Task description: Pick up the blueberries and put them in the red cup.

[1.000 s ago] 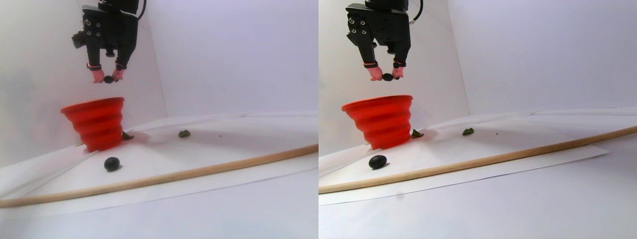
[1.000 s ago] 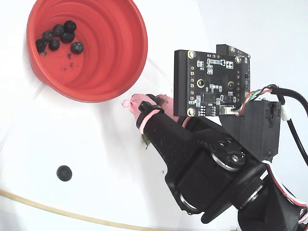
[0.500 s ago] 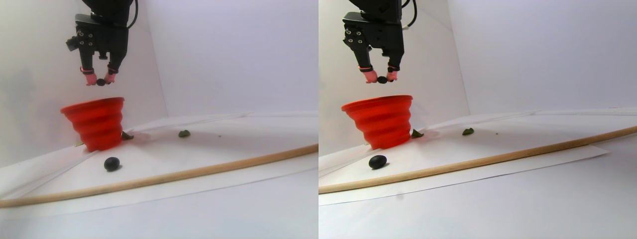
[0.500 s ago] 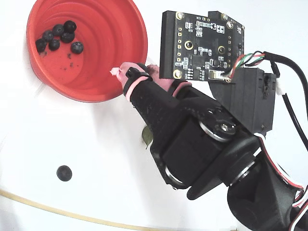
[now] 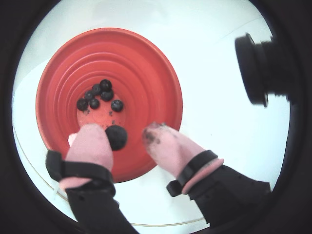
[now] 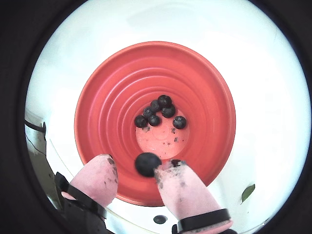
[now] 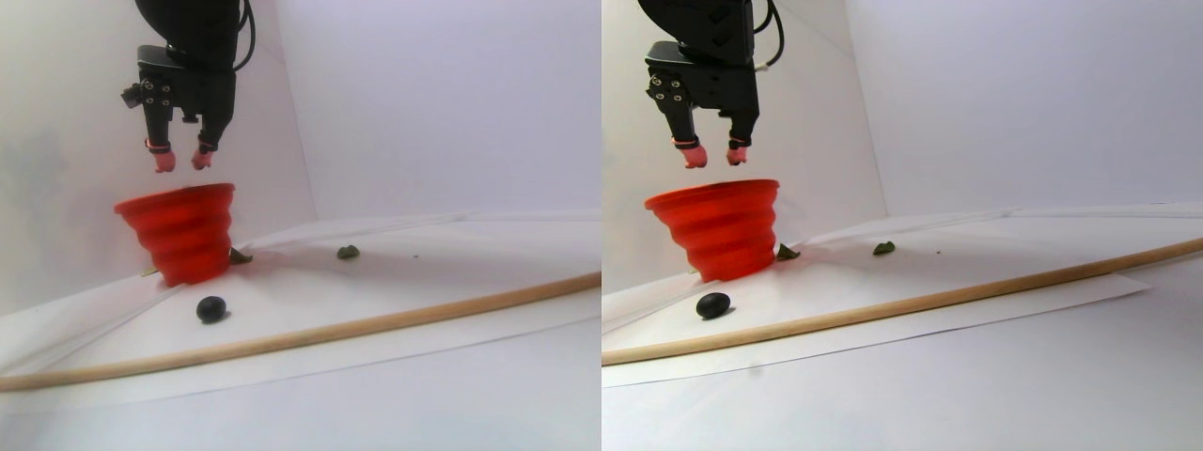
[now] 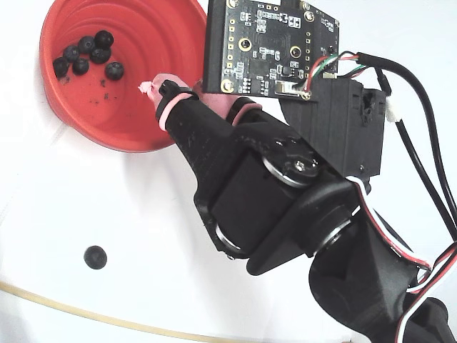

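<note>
Fingers: the gripper (image 5: pixel 127 139) hangs above the red cup (image 5: pixel 161 78); its two pink-covered fingers (image 5: pixel 90 144) stand clearly apart, with a wide gap between them. They clamp nothing.
Berry at the fingers: one blueberry (image 5: pixel 116 137) shows touching the inner side of one finger only, over the cup opening in both wrist views. I cannot tell if it sticks to the pad or is already falling.
Berries in the cup: a small group of blueberries (image 6: pixel 158 112) lies together on the cup bottom, beside some dark specks.
Berry outside: one loose berry (image 8: pixel 95 256) rests on the white tabletop (image 8: pixel 107 214), well apart from the cup, between the cup and a long wooden rod (image 7: pixel 376 324).
Leaf: a small green leaf (image 7: pixel 348 252) lies further back on the tabletop; it is not a target.
Handling, as I judge: the berries look light, round and soft, so they roll easily and bruise under strong pressure. The dark stains on the finger pads suggest juice, so a berry can cling a little.
Where to hold: across the widest middle of the berry, with gentle closing, fingers coming straight down on both sides.
</note>
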